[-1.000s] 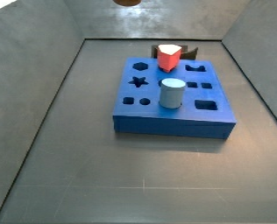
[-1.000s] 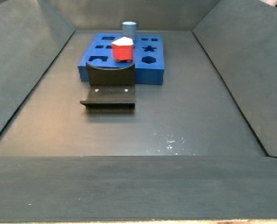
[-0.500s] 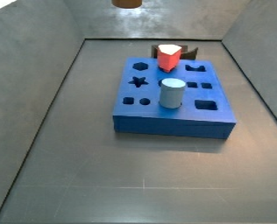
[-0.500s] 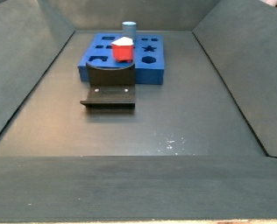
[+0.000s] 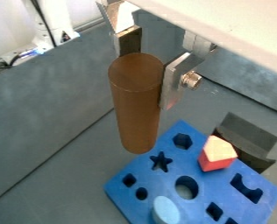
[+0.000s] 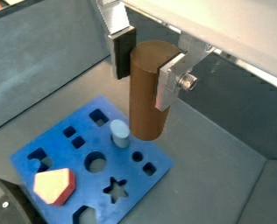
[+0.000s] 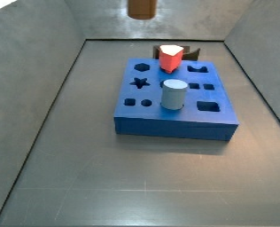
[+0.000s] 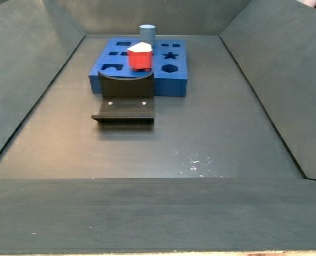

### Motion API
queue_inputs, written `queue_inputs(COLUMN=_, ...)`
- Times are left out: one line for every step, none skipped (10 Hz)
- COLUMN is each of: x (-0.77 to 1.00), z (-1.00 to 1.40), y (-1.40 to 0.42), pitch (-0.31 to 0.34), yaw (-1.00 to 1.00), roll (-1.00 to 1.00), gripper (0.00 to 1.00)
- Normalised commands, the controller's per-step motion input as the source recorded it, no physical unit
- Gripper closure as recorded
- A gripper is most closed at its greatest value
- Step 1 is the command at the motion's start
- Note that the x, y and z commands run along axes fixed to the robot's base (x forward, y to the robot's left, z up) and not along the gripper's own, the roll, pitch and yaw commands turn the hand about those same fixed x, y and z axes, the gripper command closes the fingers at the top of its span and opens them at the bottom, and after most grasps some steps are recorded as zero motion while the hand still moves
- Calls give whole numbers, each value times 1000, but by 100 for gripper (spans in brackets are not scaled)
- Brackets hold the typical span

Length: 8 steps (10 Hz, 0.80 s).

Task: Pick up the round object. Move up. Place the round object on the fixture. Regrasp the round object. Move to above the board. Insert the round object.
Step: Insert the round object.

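Observation:
My gripper (image 5: pixel 151 66) is shut on the round object (image 5: pixel 138 109), a brown wood-like peg that hangs upright between the silver fingers; both wrist views show it (image 6: pixel 147 105). It is high above the blue board (image 5: pixel 138 182). In a side view only the peg's lower end (image 7: pixel 142 9) shows at the top edge, above the far end of the board (image 7: pixel 178 121). The dark fixture (image 8: pixel 125 100) stands on the floor right beside the board (image 8: pixel 174 75); it also shows in a side view (image 7: pixel 191 50) behind the board.
A red angular block (image 7: pixel 170 58) and a pale grey-blue cylinder (image 7: pixel 175 95) stand in holes of the board. Star, square and round holes are open. Grey sloping walls close in the floor on all sides.
The peg's lower end has come further down into the side view from the top edge and shifted a little right. The board, blocks and fixture have not moved.

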Motion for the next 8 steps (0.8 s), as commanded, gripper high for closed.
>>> queue_inputs(x=697, z=-689, y=497, pitch=154, yaw=-97, roll=-414, gripper=100)
queue_inputs(x=540, z=-683, y=471, pitch=17, yaw=-49, roll=-443, gripper=100)
queue_inputs(x=483, z=-714, y=434, pitch=0, yaw=-91, roll=-400, gripper=100)
queue_inputs(x=449, z=-703, y=397, pitch=0, yaw=-134, roll=-406, gripper=100)
queue_inputs(x=406, z=-691, y=331, pitch=0, yaw=-151, roll=-409, gripper=100)
queue_inputs(x=297, z=-757, y=266, pitch=-60, yaw=-166, roll=-331, gripper=100)
queue_inputs(x=217, z=-771, y=211, pitch=-149, yaw=-166, roll=-326, gripper=100)
queue_inputs(x=100, z=-711, y=86, pitch=-220, yaw=-177, roll=-394, gripper=100)
